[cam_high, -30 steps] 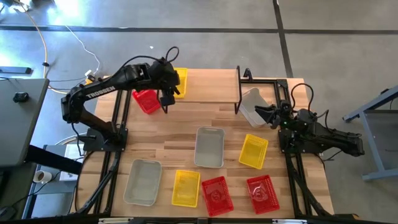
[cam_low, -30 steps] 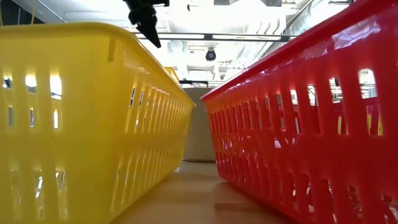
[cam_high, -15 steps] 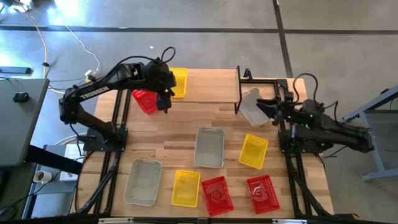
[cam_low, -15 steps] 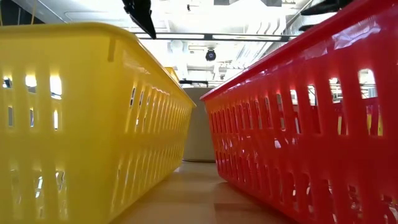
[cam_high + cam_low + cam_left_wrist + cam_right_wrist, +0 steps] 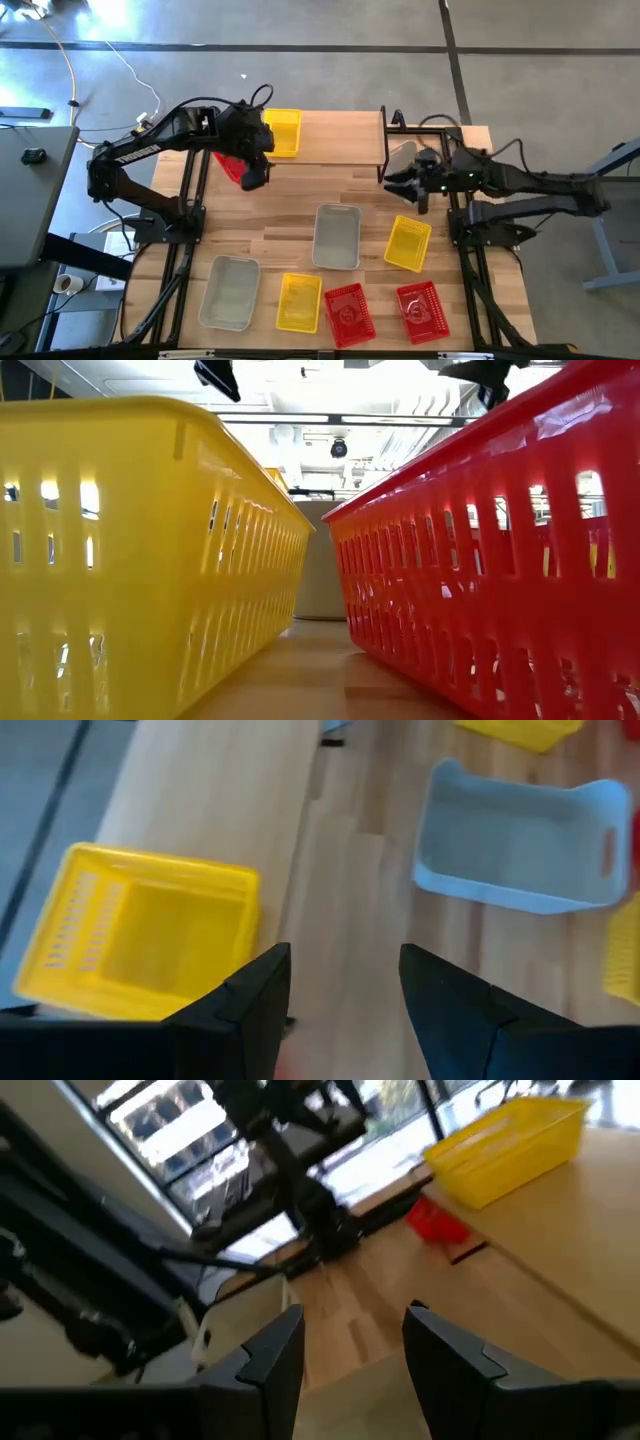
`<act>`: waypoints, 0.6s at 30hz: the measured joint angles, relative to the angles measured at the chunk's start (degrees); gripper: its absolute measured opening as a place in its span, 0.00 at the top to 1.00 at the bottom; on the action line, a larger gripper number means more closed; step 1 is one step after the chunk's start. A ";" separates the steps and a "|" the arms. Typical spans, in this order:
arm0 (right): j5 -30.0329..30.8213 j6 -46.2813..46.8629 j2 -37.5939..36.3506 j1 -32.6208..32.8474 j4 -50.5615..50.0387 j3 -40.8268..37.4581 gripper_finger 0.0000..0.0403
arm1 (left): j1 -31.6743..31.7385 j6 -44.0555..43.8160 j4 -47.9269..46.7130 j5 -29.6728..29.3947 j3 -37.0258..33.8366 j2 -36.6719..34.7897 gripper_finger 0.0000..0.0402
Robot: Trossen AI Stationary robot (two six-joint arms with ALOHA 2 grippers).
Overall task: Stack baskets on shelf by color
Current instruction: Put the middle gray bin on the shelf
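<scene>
The shelf [image 5: 335, 138], a light plank on black legs, stands at the table's far side with one yellow basket [image 5: 283, 132] on its left end. A red basket [image 5: 230, 166] lies on the table left of the shelf, partly under my left gripper [image 5: 252, 178], which hovers open and slants down. A grey-white basket [image 5: 402, 158] lies by the shelf's right legs, and my right gripper [image 5: 395, 180] hangs open above it, pointing almost level toward the table's left. Several more baskets lie on the near half of the table.
On the near half lie a grey-white basket [image 5: 337, 236], a yellow basket [image 5: 408, 243], another grey-white basket [image 5: 230, 292], a yellow basket [image 5: 299, 301] and two red baskets [image 5: 349, 314] [image 5: 421, 311]. The middle and right of the plank are bare.
My right gripper has risen and gone toward the table's left, from beside the grey-white basket at the shelf's right end to above it, tipping toward level. My left gripper has risen a little and drifted toward the table's left and near edge, over the red basket. Both stay open.
</scene>
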 joint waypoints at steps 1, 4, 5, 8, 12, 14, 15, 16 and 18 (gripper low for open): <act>0.72 -0.02 1.48 1.29 -0.34 0.81 0.62 | -0.38 -0.31 -0.03 0.19 -0.02 -0.02 0.55; 2.79 -0.02 5.86 5.01 -1.03 2.77 0.62 | -1.03 -0.85 -1.37 0.24 -0.02 -0.27 0.55; 3.18 -0.02 7.18 6.16 -1.02 3.30 0.62 | -1.05 -1.02 -1.70 0.28 -0.02 -0.36 0.55; 3.52 0.07 10.85 9.21 -0.89 4.67 0.62 | -1.04 -2.26 -1.77 0.30 -0.02 -0.35 0.55; 3.52 1.62 15.48 12.43 -1.02 6.09 0.62 | -1.00 -3.22 -1.70 -0.57 -0.02 -0.34 0.55; 3.52 1.97 17.90 13.81 -1.01 7.53 0.62 | -1.00 -3.83 -1.69 -1.17 -0.02 -0.32 0.55; 3.52 1.95 19.25 14.53 -0.95 8.51 0.62 | -1.00 -3.83 -1.67 -1.39 -0.02 -0.32 0.55; 3.52 1.65 20.67 15.15 -0.89 9.53 0.62 | -1.00 -3.83 -1.67 -1.41 -0.02 -0.32 0.55; 3.52 0.95 23.46 16.05 -1.12 11.87 0.62 | -1.00 -4.22 -1.68 -1.55 -0.02 -0.32 0.55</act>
